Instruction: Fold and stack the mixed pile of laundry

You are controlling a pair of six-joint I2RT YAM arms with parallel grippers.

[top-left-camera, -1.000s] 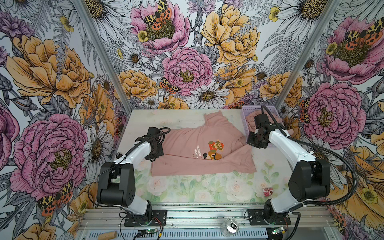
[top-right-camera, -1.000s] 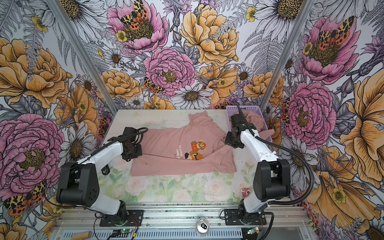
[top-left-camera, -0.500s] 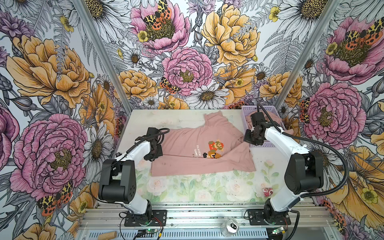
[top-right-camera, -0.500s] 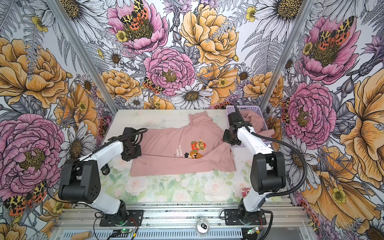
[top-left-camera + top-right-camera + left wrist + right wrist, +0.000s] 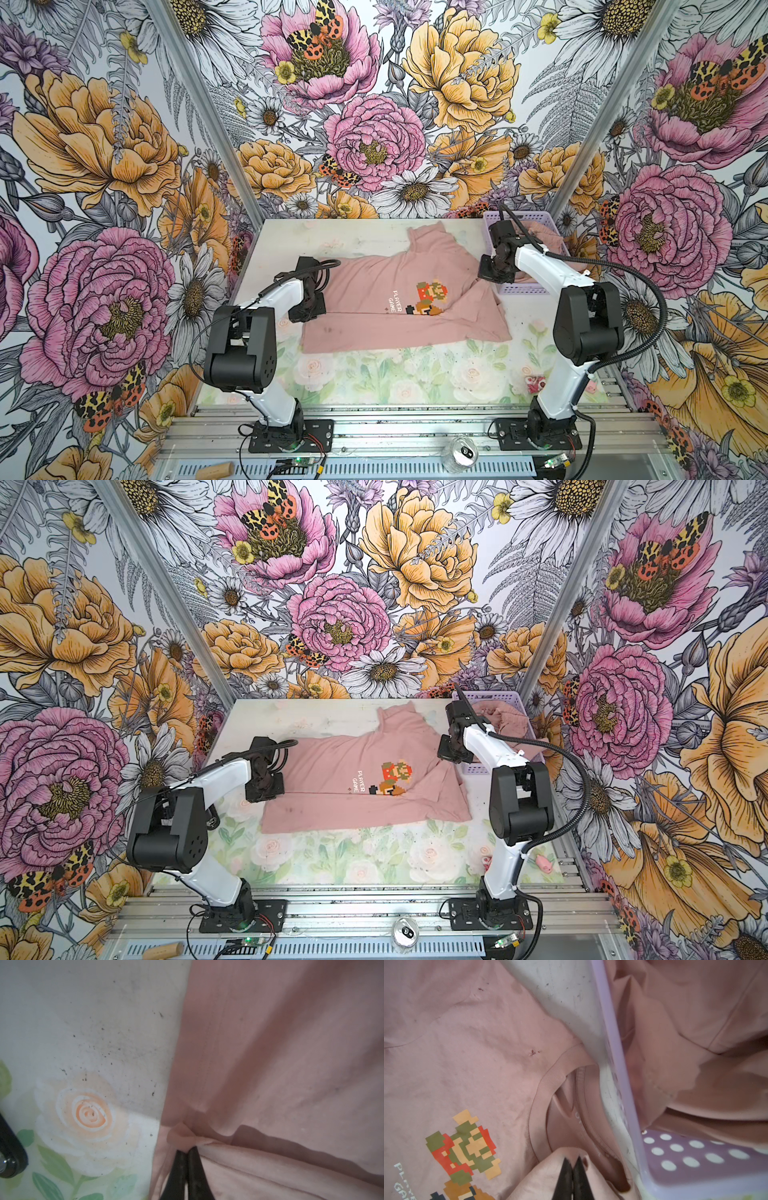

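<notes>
A dusty-pink T-shirt (image 5: 374, 286) (image 5: 332, 771) with a pixel-art print (image 5: 430, 297) and white lettering lies spread across the table in both top views. My left gripper (image 5: 309, 309) (image 5: 266, 789) sits at the shirt's left edge. In the left wrist view the left gripper (image 5: 187, 1150) is shut on a pinch of that edge. My right gripper (image 5: 490, 274) (image 5: 451, 754) is beside the collar (image 5: 548, 1076). The right wrist view shows the right gripper (image 5: 572, 1161) shut on a bunch of shirt fabric. Another pink garment (image 5: 544, 237) (image 5: 685, 1022) lies in the basket.
The lavender perforated basket (image 5: 519, 286) (image 5: 473, 769) (image 5: 614, 1043) stands at the back right, close to my right gripper. A drinks can (image 5: 460, 453) and a wooden peg (image 5: 214, 471) lie on the front rail. A small red-and-white item (image 5: 534, 382) rests near the right arm's base.
My right gripper has shifted a little left, away from the basket, taking the shirt's fabric along. The left gripper has barely moved. Both stay shut.
</notes>
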